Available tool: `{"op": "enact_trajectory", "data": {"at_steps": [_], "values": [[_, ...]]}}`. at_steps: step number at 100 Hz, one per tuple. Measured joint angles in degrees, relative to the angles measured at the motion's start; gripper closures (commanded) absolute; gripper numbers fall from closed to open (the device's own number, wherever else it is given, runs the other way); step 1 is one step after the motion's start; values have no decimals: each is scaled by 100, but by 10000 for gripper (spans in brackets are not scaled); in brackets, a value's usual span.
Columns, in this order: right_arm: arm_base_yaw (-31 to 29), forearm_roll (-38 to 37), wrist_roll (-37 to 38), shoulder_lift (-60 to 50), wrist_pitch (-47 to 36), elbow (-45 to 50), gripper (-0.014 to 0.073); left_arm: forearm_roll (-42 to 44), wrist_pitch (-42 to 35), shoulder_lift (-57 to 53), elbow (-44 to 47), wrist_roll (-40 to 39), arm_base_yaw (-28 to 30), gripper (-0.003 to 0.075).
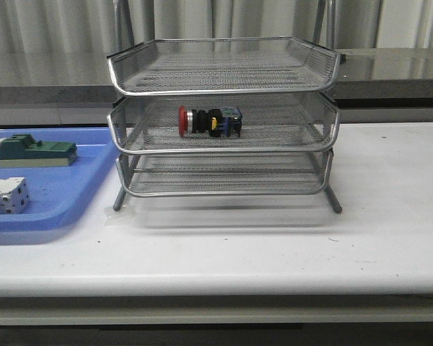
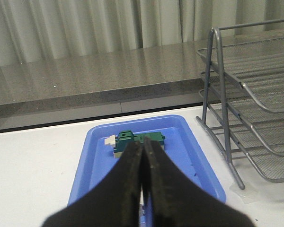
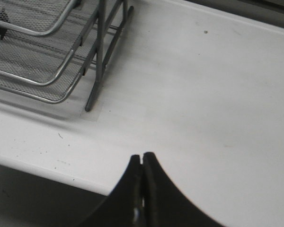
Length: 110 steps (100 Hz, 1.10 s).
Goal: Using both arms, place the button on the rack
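The rack stands on the white table, three wire-mesh tiers stacked, legs resting on the tabletop. The button lies on its side on the middle tier, left of that tier's centre, red head pointing toward 9 o'clock and blue rear block toward 3 o'clock in the front view. It rests on the mesh, and neither gripper touches it.

At 9 o'clock from the rack, just beside its left legs, sits the blue tray. In it lie a green-and-cream block at the far side and a white terminal block nearer the front edge, the two apart from each other.

The left gripper hangs above the blue tray, fingers pressed together with nothing between them. The green-and-cream block shows just beyond its fingertips. The right gripper hangs over the table's near edge, off the rack's right legs, fingers likewise pressed together and holding nothing. Neither arm appears in the front view.
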Motion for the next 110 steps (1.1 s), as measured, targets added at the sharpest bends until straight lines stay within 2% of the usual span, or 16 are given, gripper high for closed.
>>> {"op": "enact_trajectory", "data": {"at_steps": [31, 95, 110], "values": [[-26, 0, 23, -1146, 10, 304, 651, 0, 0, 0, 0, 0, 0, 741], [-26, 25, 33, -1175, 31, 339, 651, 0, 0, 0, 0, 0, 0, 741], [28, -23, 142, -1267, -328, 552, 651, 0, 0, 0, 0, 0, 0, 741]]}}
